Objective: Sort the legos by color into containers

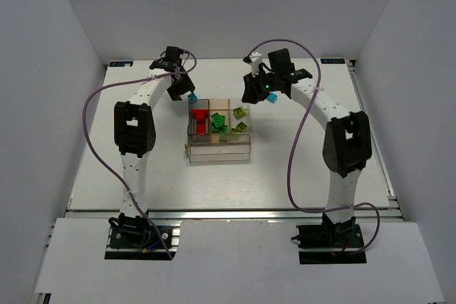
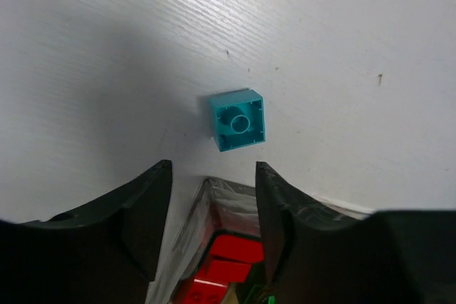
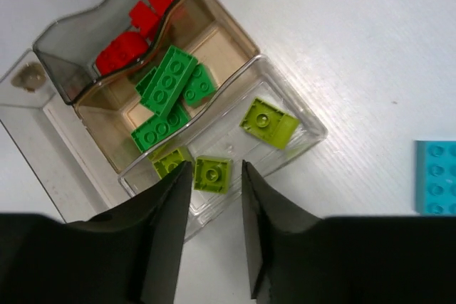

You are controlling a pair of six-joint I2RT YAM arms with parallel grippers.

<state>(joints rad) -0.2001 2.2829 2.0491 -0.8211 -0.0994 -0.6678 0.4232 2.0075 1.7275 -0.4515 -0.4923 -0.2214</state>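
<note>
Top external view showed the container [image 1: 219,153], a clear divided box, near the middle of the tabletop [image 1: 214,186] between the two arms. Right wrist view gave its contents: red bricks [image 3: 132,40] in the smoky grey compartment, green bricks [image 3: 167,90] heaped in the tan-bottomed one beside it, and three lime bricks [image 3: 269,122] lying apart on the floor of the clear outer one. One cyan brick [image 2: 239,119] lay hollow side up on the bare tabletop just beside the container's far left corner, outside every compartment. The left jaws hung over that corner, spread wide and gripping nothing. Their black fingers [image 2: 139,226] framed the box's rim and the red bricks below, and the cyan brick sat just past the tips, untouched. The right jaws were likewise released and empty over the lime compartment; one lime brick showed in the gap between their fingers [image 3: 160,240], touching neither. A second cyan piece, a brick with its studs up, lay on the tabletop away from the container, cut off by the right edge of that view. Purple cables [image 1: 291,165] looped from each arm down to its base. The tabletop was white with a faint grain and a few dark specks, and plain pale walls [image 1: 228,5] closed it in on three sides.
</note>
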